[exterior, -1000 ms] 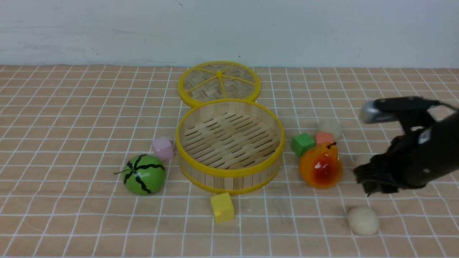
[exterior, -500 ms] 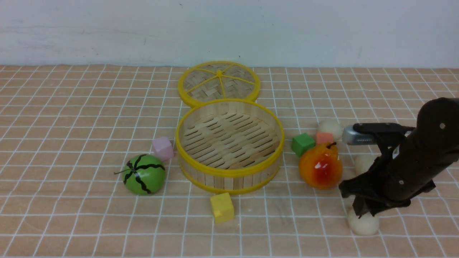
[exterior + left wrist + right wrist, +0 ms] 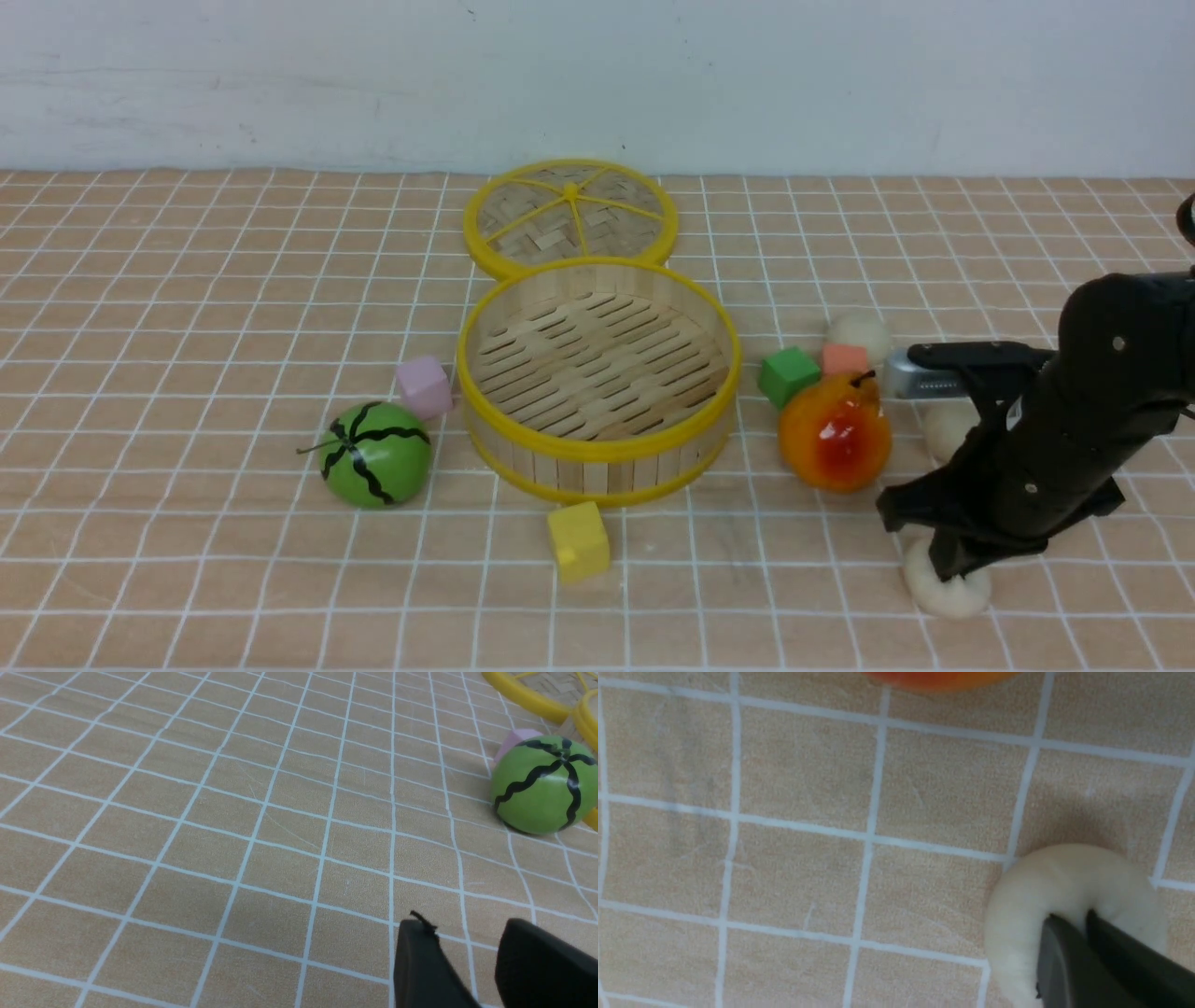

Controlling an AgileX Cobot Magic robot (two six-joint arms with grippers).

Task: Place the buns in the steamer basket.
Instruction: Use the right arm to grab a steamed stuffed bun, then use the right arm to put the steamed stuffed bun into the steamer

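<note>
front view: the steamer basket point(image 3: 597, 453) is empty, with the far bun point(image 3: 857, 329) and the middle bun point(image 3: 941, 425) loose at its 3 o'clock past the pear point(image 3: 834, 434), and my right gripper point(image 3: 952, 560) sits on the nearest bun point(image 3: 934, 595) at 4 o'clock. left wrist: my left gripper point(image 3: 467, 928) hangs parted and empty, well apart from the watermelon point(image 3: 542, 784). right wrist: the fingers point(image 3: 1059, 961) are pinched narrow into that bun's soft top, so i judge it's the first pick, with all three drops left.
</note>
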